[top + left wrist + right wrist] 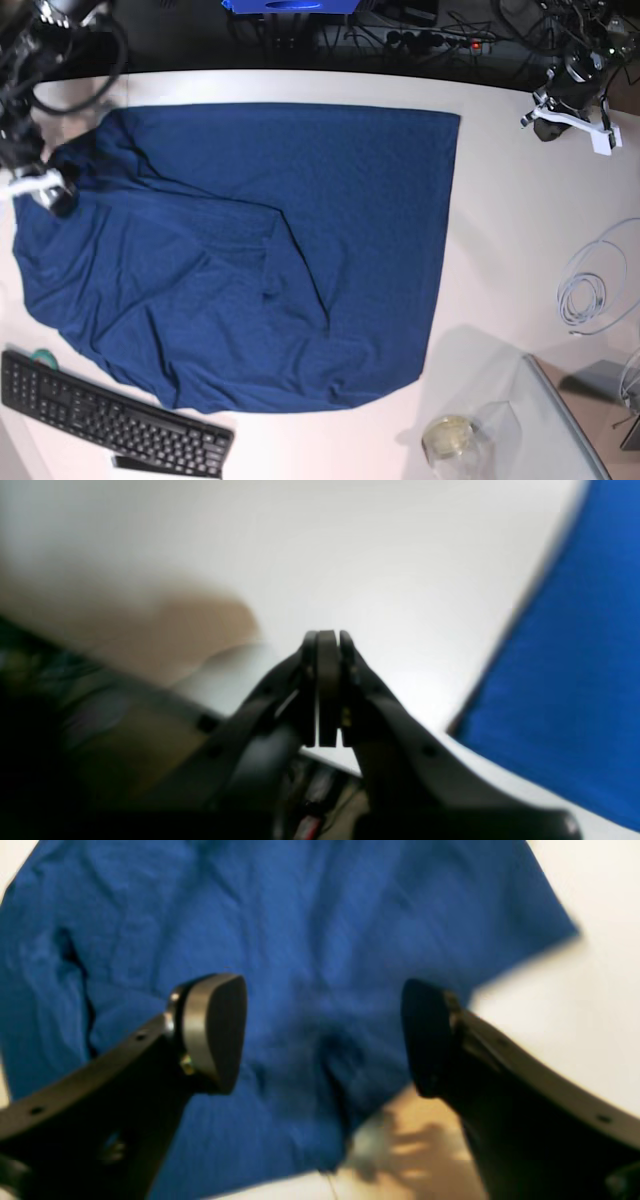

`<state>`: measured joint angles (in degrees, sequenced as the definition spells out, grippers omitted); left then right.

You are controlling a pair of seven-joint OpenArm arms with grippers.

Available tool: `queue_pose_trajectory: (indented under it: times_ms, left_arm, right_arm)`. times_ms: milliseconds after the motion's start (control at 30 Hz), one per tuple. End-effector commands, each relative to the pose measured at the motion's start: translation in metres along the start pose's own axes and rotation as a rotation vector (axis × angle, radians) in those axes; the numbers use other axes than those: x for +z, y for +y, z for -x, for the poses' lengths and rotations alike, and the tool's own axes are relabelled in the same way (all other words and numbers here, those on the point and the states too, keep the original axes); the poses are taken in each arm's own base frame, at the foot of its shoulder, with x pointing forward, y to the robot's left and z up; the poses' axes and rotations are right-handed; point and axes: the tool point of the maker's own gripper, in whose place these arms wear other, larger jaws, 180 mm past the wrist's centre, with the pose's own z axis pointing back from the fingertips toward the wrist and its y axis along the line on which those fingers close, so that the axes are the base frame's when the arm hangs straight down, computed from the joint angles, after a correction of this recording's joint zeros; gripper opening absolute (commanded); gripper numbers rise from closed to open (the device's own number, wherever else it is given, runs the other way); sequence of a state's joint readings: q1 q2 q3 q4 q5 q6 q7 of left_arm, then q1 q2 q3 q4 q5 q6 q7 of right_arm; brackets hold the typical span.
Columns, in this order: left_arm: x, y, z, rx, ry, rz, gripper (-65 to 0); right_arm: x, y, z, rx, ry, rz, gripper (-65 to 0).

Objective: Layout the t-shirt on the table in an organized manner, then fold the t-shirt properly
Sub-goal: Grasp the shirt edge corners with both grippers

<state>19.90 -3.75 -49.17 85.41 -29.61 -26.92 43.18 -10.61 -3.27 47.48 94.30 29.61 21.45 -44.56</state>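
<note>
The right gripper [322, 1035] hangs over the t-shirt [250, 250] with its two black fingers [215, 1030] spread wide apart and nothing between them. Blue cloth fills the gap beneath, creased into soft folds, and its edge ends just under the gripper; whether the fingers touch the cloth cannot be told. In the base view this arm sits at the table's [500, 220] far left corner, above the shirt's left edge near the collar end.

The left gripper [327, 680] is clenched, its dark fingers pressed flat together and holding nothing. It hovers over bare white tabletop, with a straight edge of the blue shirt off to its right, apart from it. In the base view this arm sits at the far right corner of the table, well away from the cloth.

The t-shirt lies spread across the left and middle of the white table, mostly flat, with diagonal wrinkles near its centre. Its right edge runs straight from the far side toward the near side.

A black keyboard [110, 415] rests at the near left corner, just touching the shirt's near hem. A coiled white cable [590, 290] lies by the right edge. A clear lidded container [450, 437] stands near the near edge.
</note>
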Motion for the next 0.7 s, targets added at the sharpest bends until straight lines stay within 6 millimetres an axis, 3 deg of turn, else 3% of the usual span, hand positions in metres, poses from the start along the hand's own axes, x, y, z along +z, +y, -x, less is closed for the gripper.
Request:
queue_pose_trajectory:
  times_ms: [0,167,333,433,533,667]
  left_arm:
    - [0.004,0.002,-0.008,-0.011,-0.027,0.02,-65.0]
    - [0.002,-0.02,0.011,-0.067,0.001,0.149,-63.5]
    - [0.003,-0.032,0.026,-0.063,0.016,0.187,-21.9]
    - [0.001,-0.041,0.034,-0.036,0.019,0.202,-7.4]
    - [-0.001,-0.045,0.036,-0.029,0.02,0.209,-6.4]
    - [-0.013,-0.068,0.047,-0.037,0.062,0.27,-6.4]
  right_arm:
    - [0.007,0.001,-0.017,-0.025,-0.071,-0.041,-15.5]
    - [0.024,-0.014,-0.003,-0.122,-0.057,-0.111,-11.4]
    - [0.028,-0.029,0.005,-0.132,-0.036,-0.089,-11.4]
    - [0.026,-0.033,0.008,-0.117,-0.022,-0.096,-11.4]
    - [0.023,-0.036,0.014,-0.103,0.001,-0.111,-11.4]
    - [0.02,-0.044,0.025,-0.112,0.028,-0.112,-11.4]
